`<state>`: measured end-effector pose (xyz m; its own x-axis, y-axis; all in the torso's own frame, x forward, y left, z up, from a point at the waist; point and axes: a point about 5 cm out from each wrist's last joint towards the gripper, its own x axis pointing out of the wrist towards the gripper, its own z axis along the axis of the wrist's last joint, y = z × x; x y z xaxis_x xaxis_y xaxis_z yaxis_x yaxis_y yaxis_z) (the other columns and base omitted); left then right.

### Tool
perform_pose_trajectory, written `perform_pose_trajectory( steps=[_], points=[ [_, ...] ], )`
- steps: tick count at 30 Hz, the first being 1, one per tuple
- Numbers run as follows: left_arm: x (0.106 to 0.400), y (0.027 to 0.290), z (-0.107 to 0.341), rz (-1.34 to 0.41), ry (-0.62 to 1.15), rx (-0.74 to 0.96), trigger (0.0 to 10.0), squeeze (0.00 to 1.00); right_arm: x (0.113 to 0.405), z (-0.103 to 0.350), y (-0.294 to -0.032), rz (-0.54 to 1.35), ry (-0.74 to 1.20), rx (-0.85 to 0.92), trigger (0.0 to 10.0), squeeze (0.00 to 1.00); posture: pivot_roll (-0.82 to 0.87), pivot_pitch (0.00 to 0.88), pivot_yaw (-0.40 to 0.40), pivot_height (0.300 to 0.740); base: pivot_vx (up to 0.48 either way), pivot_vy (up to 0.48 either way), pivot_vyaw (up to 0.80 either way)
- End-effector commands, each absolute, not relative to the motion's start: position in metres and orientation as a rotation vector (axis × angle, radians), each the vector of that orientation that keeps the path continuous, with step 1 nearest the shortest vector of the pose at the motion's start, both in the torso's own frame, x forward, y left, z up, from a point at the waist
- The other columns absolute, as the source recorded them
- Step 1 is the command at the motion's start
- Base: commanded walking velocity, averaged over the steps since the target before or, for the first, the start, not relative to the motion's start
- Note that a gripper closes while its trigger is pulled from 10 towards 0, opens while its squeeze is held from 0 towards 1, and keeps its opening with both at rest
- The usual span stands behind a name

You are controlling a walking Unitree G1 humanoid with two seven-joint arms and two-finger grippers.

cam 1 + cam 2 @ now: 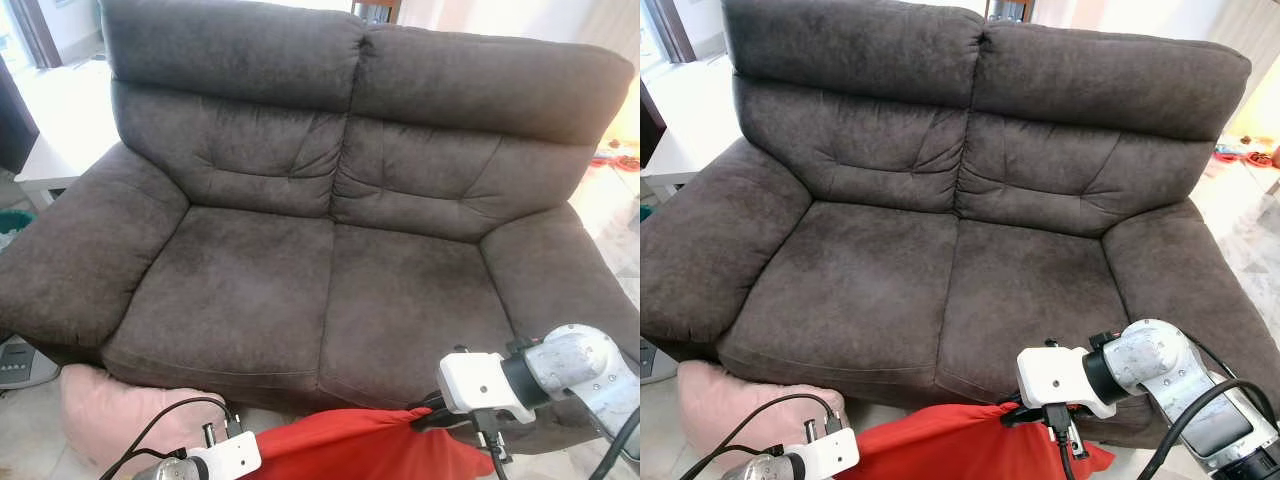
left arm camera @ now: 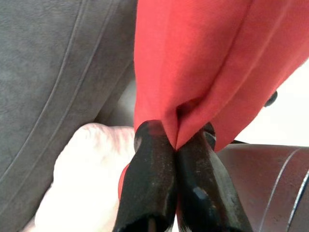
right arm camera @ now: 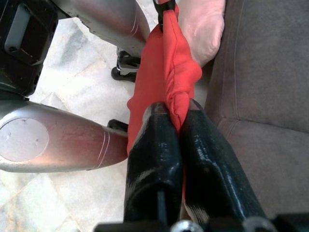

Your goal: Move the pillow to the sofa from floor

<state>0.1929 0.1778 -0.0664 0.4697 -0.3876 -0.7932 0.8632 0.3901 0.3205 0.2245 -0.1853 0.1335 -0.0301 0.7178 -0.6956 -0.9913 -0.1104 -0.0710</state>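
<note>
I've got the red pillow slung before the sofa front edge | left hand, right hand each pinching a corner so it hangs level for the lift onto the seat.

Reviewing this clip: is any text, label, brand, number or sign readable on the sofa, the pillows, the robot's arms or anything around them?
None: no readable text in any view.
Dark grey fabric sofa: no label or tag.
Red fabric pillow, pinched by the left gripper and right gripper: plain.
Pale pink pillow on the floor: plain.
Grey device beside the sofa's arm: marks too small to read.
</note>
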Motion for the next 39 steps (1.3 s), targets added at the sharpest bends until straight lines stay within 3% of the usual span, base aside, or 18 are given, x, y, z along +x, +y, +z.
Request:
perform_pose_trajectory(
  steps=[1,9,12,15,17,18,19,20,21,23,25,30,39],
  points=[
    [0.180,0.186,-0.074,-0.868,0.760,0.807,0.0,0.00,0.229,0.153,-0.181,1.563,0.411,-0.718,10.0,0.00,0.08,0.003,-0.125,0.740,0.000,0.000,0.00],
    [0.193,0.201,-0.064,-0.731,0.727,0.734,0.0,0.00,0.234,0.149,-0.179,1.529,0.379,-0.663,10.0,0.00,0.08,0.010,-0.121,0.740,0.000,0.000,0.00],
    [0.211,0.205,-0.052,-0.599,0.658,0.637,0.0,0.00,0.241,0.143,-0.179,1.443,0.329,-0.605,10.0,0.00,0.09,0.011,-0.118,0.740,0.000,0.000,0.00],
    [0.234,0.208,-0.034,-0.464,0.535,0.556,0.0,0.00,0.253,0.135,-0.182,1.308,0.280,-0.560,10.0,0.00,0.10,0.014,-0.117,0.740,0.000,0.000,0.00],
    [0.271,0.203,0.003,-0.349,0.294,0.467,0.3,0.00,0.270,0.126,-0.186,1.104,0.211,-0.503,10.0,0.00,0.11,0.015,-0.114,0.740,0.000,0.000,0.00],
    [0.271,0.203,0.003,-0.349,0.294,0.467,0.3,0.00,0.270,0.126,-0.186,1.104,0.211,-0.503,10.0,0.00,0.11,0.015,-0.114,0.740,0.000,0.000,0.00],
    [0.288,0.196,0.028,-0.303,0.146,0.421,10.0,0.00,0.279,0.116,-0.190,0.968,0.202,-0.463,10.0,0.00,0.11,0.018,-0.112,0.740,0.000,0.000,0.00],
    [0.299,0.189,0.049,-0.261,0.036,0.372,10.0,0.00,0.286,0.109,-0.190,0.856,0.184,-0.460,10.0,0.00,0.11,0.018,-0.111,0.740,0.000,0.000,0.00],
    [0.299,0.189,0.049,-0.261,0.036,0.372,10.0,0.00,0.286,0.109,-0.190,0.856,0.184,-0.460,10.0,0.00,0.11,0.018,-0.111,0.740,0.000,0.000,0.00],
    [0.306,0.176,0.074,-0.224,-0.086,0.310,10.0,0.00,0.292,0.098,-0.189,0.690,0.177,-0.320,10.0,0.00,0.12,0.023,-0.106,0.740,0.000,0.000,0.00],
    [0.308,0.171,0.080,-0.219,-0.118,0.297,10.0,0.00,0.295,0.096,-0.190,0.622,0.152,-0.314,10.0,0.00,0.12,0.023,-0.106,0.740,0.000,0.000,0.00],
    [0.308,0.146,0.111,-0.134,-0.270,0.211,10.0,0.00,0.303,0.095,-0.193,0.311,0.055,-0.062,10.0,0.00,0.14,0.042,-0.086,0.740,0.000,0.000,0.00],
    [0.301,0.132,0.128,-0.086,-0.314,0.222,10.0,0.00,0.306,0.102,-0.174,0.257,-0.039,0.015,10.0,0.00,0.14,0.058,-0.073,0.740,0.000,0.000,0.00]
  ],
)
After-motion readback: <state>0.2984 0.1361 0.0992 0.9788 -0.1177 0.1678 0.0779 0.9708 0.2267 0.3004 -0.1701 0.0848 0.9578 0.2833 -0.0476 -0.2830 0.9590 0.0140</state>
